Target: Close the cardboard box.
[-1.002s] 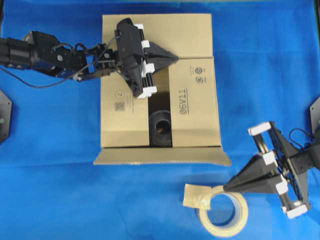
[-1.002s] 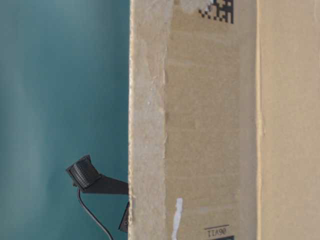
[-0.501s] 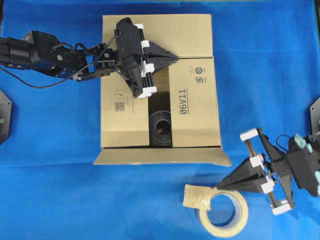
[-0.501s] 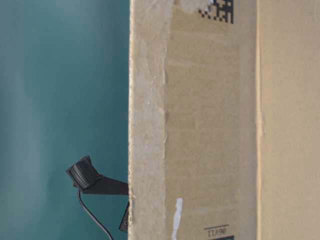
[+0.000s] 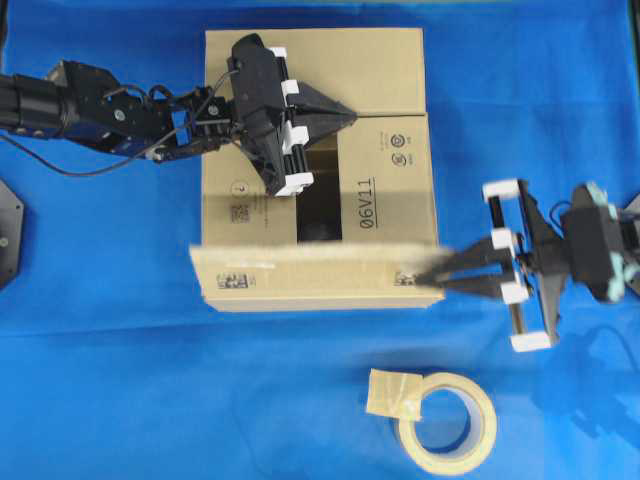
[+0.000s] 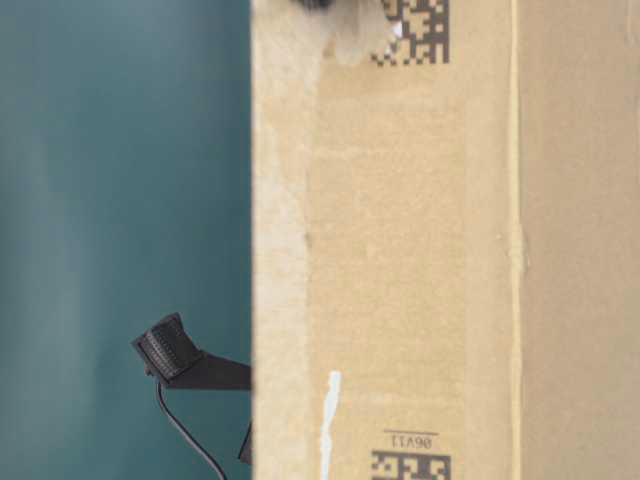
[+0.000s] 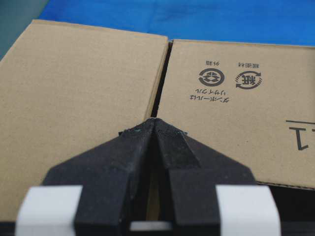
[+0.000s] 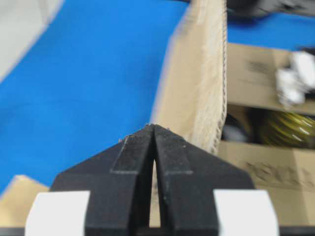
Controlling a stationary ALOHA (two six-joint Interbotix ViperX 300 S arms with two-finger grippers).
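This looks like a robotics lab bench set up for recording. A plain bright blue cloth-covered table (image 5: 100, 400) fills the overhead view, two black robot arms reach in from either side, black mounting brackets (image 5: 8, 235) sit at the edges, and a flat teal backdrop (image 6: 120, 200) stands behind.
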